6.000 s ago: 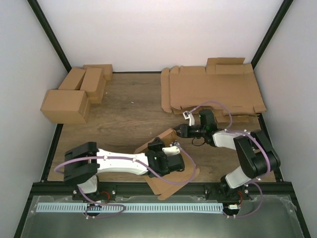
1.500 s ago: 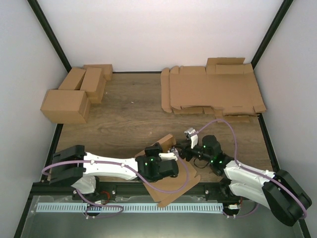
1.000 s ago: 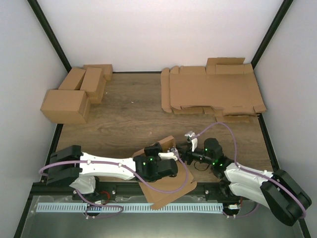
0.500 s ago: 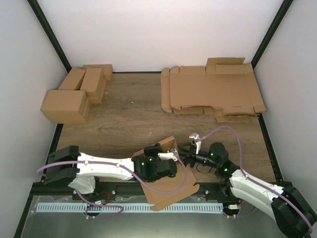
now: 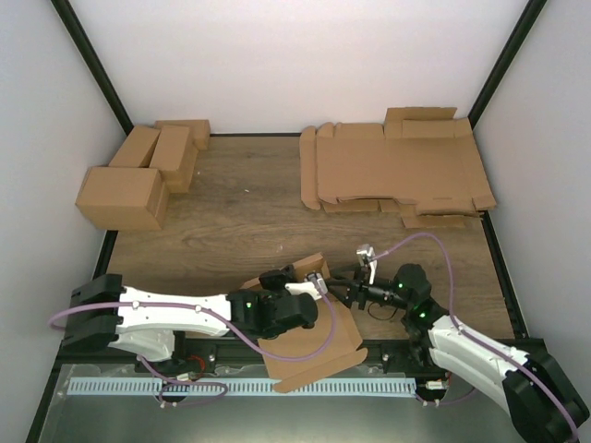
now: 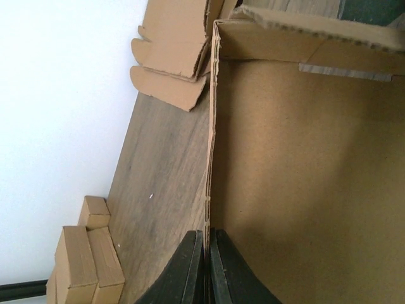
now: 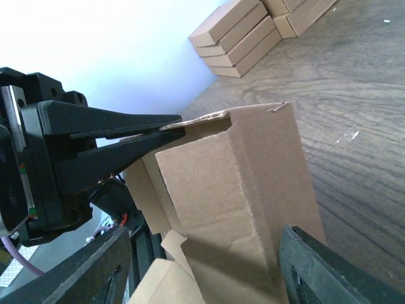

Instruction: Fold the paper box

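Note:
The paper box [image 5: 319, 346] is a brown die-cut sheet, partly folded, at the near edge of the table with one wall [image 5: 309, 268] raised. My left gripper [image 5: 312, 284] is shut on the top edge of that wall; in the left wrist view the fingertips [image 6: 207, 233] pinch the thin cardboard edge, with the inner panel [image 6: 304, 177] to the right. My right gripper [image 5: 345, 292] is open just right of the box. In the right wrist view its fingers [image 7: 205, 239] straddle the raised corner [image 7: 247, 183] without gripping, and the left gripper [image 7: 136, 136] shows clamped on the wall's edge.
A thick pile of flat brown sheets [image 5: 397, 171] lies at the back right. Several finished boxes [image 5: 138, 180] stand at the back left. White walls close in the table on three sides. The black rail [image 5: 231, 355] runs under the box's near part.
My left arm has drawn back toward the near left, dragging the box a little nearer the table edge. My right gripper has moved toward the near edge and opened wider beside the raised wall.

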`<state>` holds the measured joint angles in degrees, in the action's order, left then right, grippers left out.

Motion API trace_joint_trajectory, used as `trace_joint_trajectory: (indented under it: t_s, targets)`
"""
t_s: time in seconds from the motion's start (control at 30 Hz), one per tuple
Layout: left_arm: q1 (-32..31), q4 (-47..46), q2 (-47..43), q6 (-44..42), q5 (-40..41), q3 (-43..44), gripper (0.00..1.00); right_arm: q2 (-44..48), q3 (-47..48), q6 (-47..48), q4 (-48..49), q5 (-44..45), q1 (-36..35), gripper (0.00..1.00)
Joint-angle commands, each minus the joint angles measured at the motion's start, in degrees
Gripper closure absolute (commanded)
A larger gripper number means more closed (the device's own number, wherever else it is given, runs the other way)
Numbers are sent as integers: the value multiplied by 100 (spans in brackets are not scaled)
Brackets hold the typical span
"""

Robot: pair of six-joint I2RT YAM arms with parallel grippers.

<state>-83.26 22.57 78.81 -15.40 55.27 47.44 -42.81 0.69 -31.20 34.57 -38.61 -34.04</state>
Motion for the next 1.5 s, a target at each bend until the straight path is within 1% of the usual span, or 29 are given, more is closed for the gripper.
trace_joint_trajectory:
  t_s: [0.0,0.13,0.23,0.3,0.37,0.53,0.67,0.83,0.97,1.07,1.3,1.37,1.47]
  targets:
    - [-32,-595,-339,-39,-143,-127,96,91,-99,-559,686,-512,195,37]
    - [-31,-682,-506,-108,-235,-207,96,88,-153,-771,952,-603,266,43]
    - [-27,-688,-541,-116,-250,-208,96,-50,-91,-763,943,-616,275,55]
    - [-32,-692,-559,-127,-253,-207,96,-186,-44,-725,936,-637,284,59]
    - [-26,-697,-559,-129,-268,-196,96,-307,63,-576,721,-533,284,60]
    - [-31,-684,-454,-187,-312,-199,96,-588,466,88,-124,12,284,68]
    - [-39,-632,-184,-217,-269,-149,96,-1040,849,546,-451,141,275,70]
    - [-32,-571,122,-244,-209,-65,96,-1544,1120,899,-561,294,161,70]
    - [-35,-543,244,-237,-128,-37,96,-1617,1205,1111,-762,756,-117,65]
    - [-39,-567,214,-254,-143,-55,96,-1650,1132,1076,-745,865,-164,65]
    - [-32,-552,274,-260,-213,-66,96,-1582,702,575,-33,601,-169,61]
    - [-31,-531,337,-253,-225,-51,96,-1658,635,518,70,591,-159,63]
    - [-32,-509,408,-244,-254,-8,96,-1861,636,479,214,527,-155,71]
